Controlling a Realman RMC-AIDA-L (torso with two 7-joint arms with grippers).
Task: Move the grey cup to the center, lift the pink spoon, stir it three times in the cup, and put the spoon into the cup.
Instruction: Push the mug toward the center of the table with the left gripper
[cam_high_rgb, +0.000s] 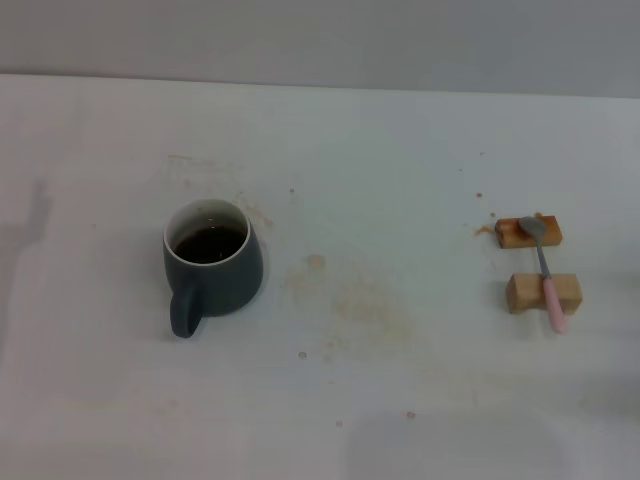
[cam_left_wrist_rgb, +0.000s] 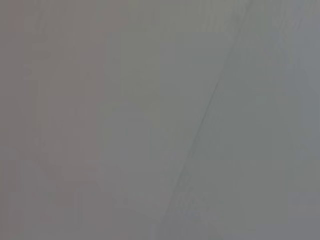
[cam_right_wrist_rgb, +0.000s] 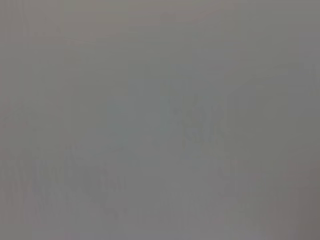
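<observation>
With neither arm in view and finger state impossible to tell, the grey cup (cam_high_rgb: 212, 262) at nine o'clock should be gripped by its body, not its six-o'clock handle, and slid level toward center, keeping liquid in, away from the pink spoon (cam_high_rgb: 546, 272) at three o'clock.

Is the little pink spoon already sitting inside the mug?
No, the pink spoon lies across two wooden blocks on the table's right, far from the grey cup.

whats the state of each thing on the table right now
grey cup: upright left of the table's centre, dark brown liquid inside, handle toward the robot, no spoon in it
pink spoon: lying across both wooden blocks, bowl on the far one, pink handle overhanging the near one
far wooden block: flat on the table, under the spoon's bowl
near wooden block: flat on the table, under the spoon's shaft
table: brownish stains near the middle
</observation>
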